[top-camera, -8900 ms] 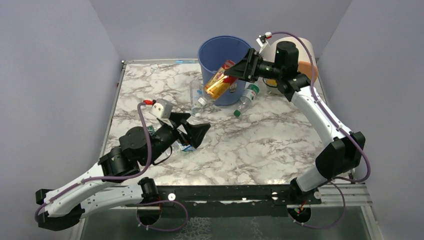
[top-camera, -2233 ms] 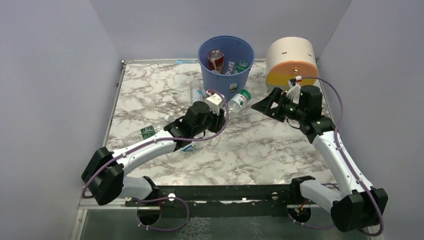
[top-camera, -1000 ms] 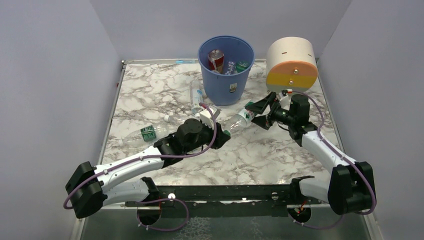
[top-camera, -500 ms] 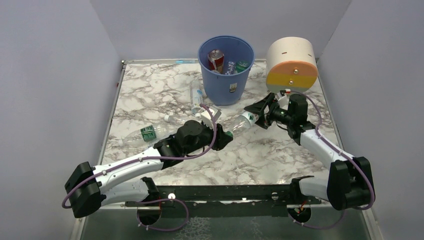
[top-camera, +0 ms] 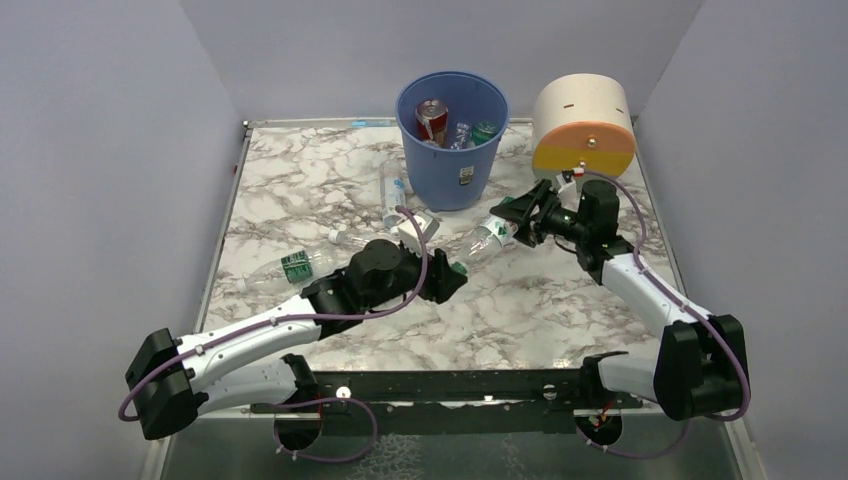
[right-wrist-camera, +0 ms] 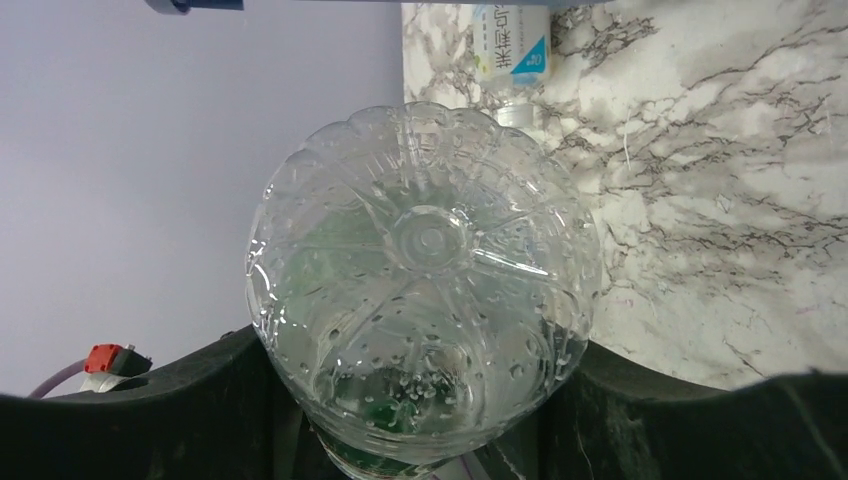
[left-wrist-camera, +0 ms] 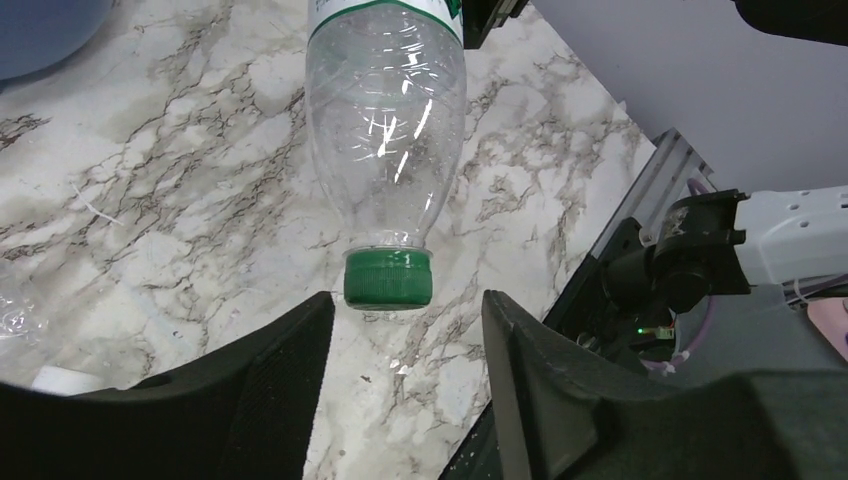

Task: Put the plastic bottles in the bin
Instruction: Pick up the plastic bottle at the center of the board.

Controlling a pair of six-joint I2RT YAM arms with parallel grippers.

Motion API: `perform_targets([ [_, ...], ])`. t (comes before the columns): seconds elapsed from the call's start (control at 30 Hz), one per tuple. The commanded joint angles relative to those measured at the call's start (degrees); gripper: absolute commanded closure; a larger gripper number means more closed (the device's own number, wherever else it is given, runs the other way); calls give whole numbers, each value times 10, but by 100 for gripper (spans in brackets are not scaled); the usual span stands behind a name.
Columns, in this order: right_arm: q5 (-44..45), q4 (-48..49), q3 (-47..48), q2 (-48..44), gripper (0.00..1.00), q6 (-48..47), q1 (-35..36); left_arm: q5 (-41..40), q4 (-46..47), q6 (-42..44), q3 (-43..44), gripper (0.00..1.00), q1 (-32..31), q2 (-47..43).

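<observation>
A clear plastic bottle point(top-camera: 488, 238) with a green cap point(left-wrist-camera: 388, 278) and green label hangs tilted above the marble, between the two arms. My right gripper point(top-camera: 520, 220) is shut on its base end; the ribbed bottom point(right-wrist-camera: 425, 270) fills the space between those fingers. My left gripper point(left-wrist-camera: 407, 312) is open, its fingertips on either side of the cap and just short of it, not touching. The blue bin point(top-camera: 452, 150) stands at the back and holds a red can and bottles. Three more bottles lie on the table, one blue-labelled point(top-camera: 392, 195), one green-labelled point(top-camera: 290, 266) and one clear with a white cap.
A cream drum point(top-camera: 583, 125) with orange and yellow bands stands right of the bin, close behind the right arm. The blue-labelled bottle point(right-wrist-camera: 510, 45) also shows in the right wrist view. A black rail point(top-camera: 450, 385) runs along the table's near edge.
My right gripper has closed on the bottle's base end. My left gripper has opened and let go of the green cap. The bottle now hangs a little higher from the right gripper.
</observation>
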Motion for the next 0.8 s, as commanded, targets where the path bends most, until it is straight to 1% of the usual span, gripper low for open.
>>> perform_targets([
  [0.0,1,-7,29,-6,39,-20,-1,-14,-7,-2,22,34,-3,-20],
  [0.03,0,-8,32,-5,39,-20,-1,-15,-7,-3,23,28,-3,-21],
  [0.1,-1,-12,38,-7,40,-24,-1,-15,-11,-4,25,8,-3,-24],
  [0.13,0,-16,43,-8,39,-27,-1,-15,-15,-5,29,2,-3,-24],
  [0.33,7,-33,66,-9,40,-37,-1,-19,-45,-4,50,1,-3,-41],
  [0.57,12,-48,99,-1,40,-47,-1,-49,-75,-2,61,1,-3,-75],
  [0.77,23,-80,163,19,40,-68,-1,-77,-108,8,75,1,-3,-108],
])
